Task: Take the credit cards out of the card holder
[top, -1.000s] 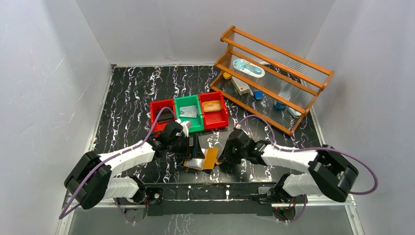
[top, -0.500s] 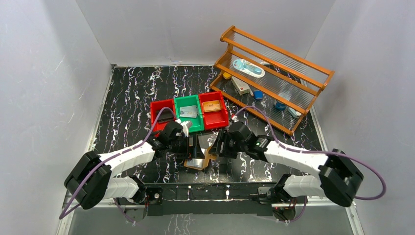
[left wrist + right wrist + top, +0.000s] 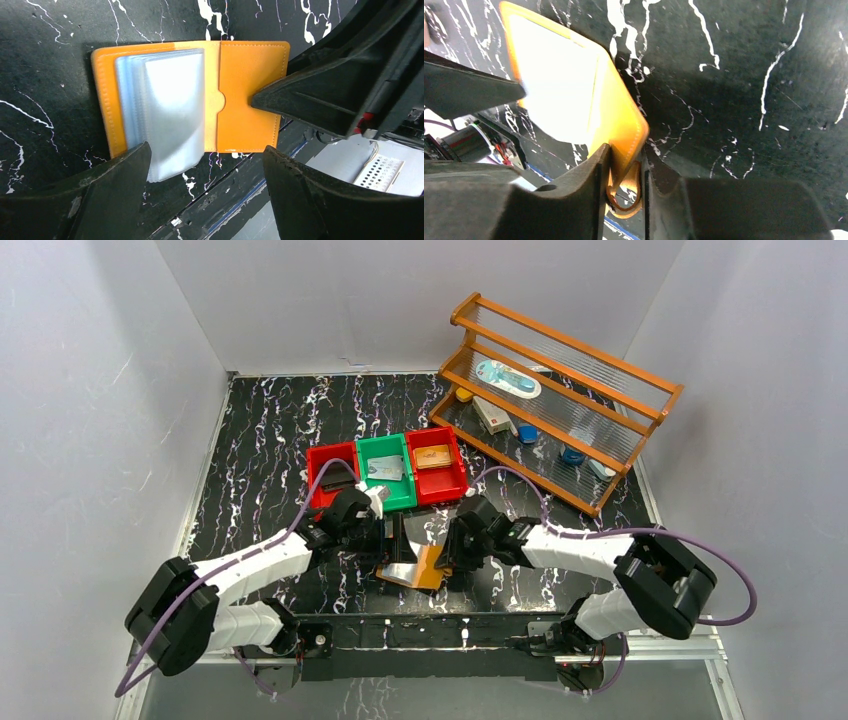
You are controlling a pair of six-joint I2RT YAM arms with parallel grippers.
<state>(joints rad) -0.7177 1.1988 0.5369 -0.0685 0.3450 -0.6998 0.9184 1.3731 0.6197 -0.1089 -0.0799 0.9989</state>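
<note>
The card holder (image 3: 418, 567) lies open on the black marble table near its front edge, a tan-orange wallet (image 3: 247, 95) with pale blue-grey clear pockets (image 3: 165, 110) fanned on its left half. Separate credit cards inside those pockets I cannot make out. A grey card (image 3: 386, 469) lies in the green bin. My left gripper (image 3: 206, 150) hovers open over the holder's near edge, one finger (image 3: 115, 185) by the pockets. My right gripper (image 3: 626, 160) is shut on the holder's right flap (image 3: 624, 125), with the snap tab (image 3: 626, 195) looped between its fingers.
Two red bins (image 3: 331, 475) (image 3: 437, 476) flank the green bin (image 3: 384, 487) just behind the grippers. A wooden rack (image 3: 560, 400) with small items stands at the back right. The table's front rail (image 3: 430, 625) runs right below the holder.
My right gripper opened, then shut on the holder's right flap. The left gripper stayed open in about the same place.
</note>
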